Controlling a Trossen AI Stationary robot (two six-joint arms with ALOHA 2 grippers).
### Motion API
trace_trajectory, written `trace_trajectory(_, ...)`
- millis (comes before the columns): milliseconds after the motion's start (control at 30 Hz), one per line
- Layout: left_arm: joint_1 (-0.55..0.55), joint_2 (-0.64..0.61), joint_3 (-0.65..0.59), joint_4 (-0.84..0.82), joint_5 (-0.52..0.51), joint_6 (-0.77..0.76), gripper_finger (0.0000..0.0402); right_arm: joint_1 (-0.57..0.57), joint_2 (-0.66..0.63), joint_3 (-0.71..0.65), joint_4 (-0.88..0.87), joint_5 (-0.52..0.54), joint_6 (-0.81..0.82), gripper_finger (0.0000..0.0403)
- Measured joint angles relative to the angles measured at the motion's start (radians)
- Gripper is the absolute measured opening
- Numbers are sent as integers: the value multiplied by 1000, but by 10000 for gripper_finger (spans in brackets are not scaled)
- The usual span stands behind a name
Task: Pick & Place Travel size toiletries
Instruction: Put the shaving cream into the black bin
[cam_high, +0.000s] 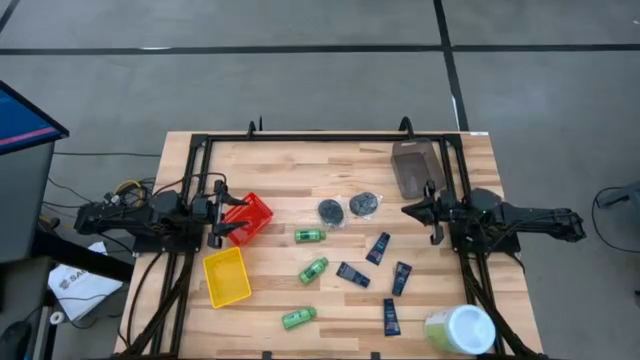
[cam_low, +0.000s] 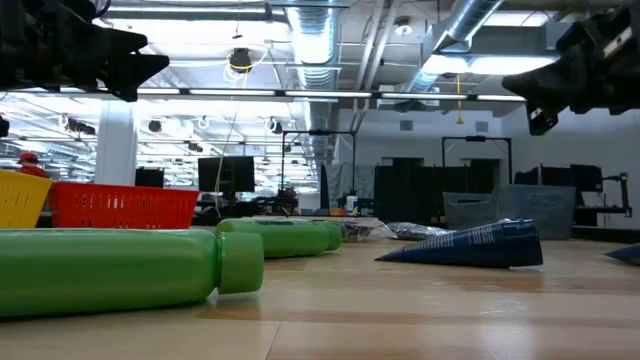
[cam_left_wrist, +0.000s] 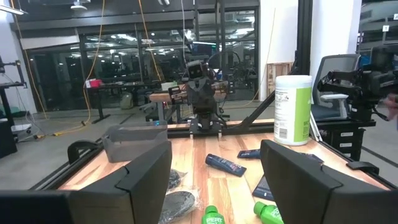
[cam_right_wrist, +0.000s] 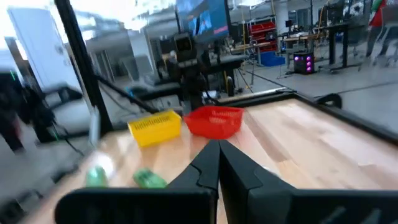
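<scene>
Three green bottles (cam_high: 310, 235) (cam_high: 314, 270) (cam_high: 298, 318) lie on their sides mid-table. Several dark blue tubes (cam_high: 378, 248) (cam_high: 352, 274) (cam_high: 401, 278) lie flat to their right. Two grey discs (cam_high: 330, 211) (cam_high: 364, 205) lie farther back. My left gripper (cam_high: 222, 222) (cam_left_wrist: 214, 180) hangs open above the red bin's left edge and touches nothing. My right gripper (cam_high: 405, 210) (cam_right_wrist: 217, 163) is shut and empty, raised to the right of the discs. The left wrist view shows bottle caps (cam_left_wrist: 212, 218), a tube (cam_left_wrist: 225, 164) and a disc (cam_left_wrist: 177, 202) ahead.
A red bin (cam_high: 250, 218) and a yellow bin (cam_high: 227, 277) stand at the left. A grey-brown bin (cam_high: 413, 168) stands at the far right. A large green-and-white tub (cam_high: 460, 330) sits at the near right corner. A black frame (cam_high: 320, 137) rims the table.
</scene>
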Motion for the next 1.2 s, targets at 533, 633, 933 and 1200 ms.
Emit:
trace_trajectory(533,0,0,0,9,0,0,242,-25,83,198,50,153,121,25)
trace_trajectory(633,0,0,0,15,0,0,242,-29,240,318,-94,153,21,62)
trace_trajectory(933,0,0,0,21,0,1,242,34,730,600,-455,80,-270,197)
trace_trajectory(1200,0,0,0,28,0,6,242,90,1085,776,-674,53,-573,231)
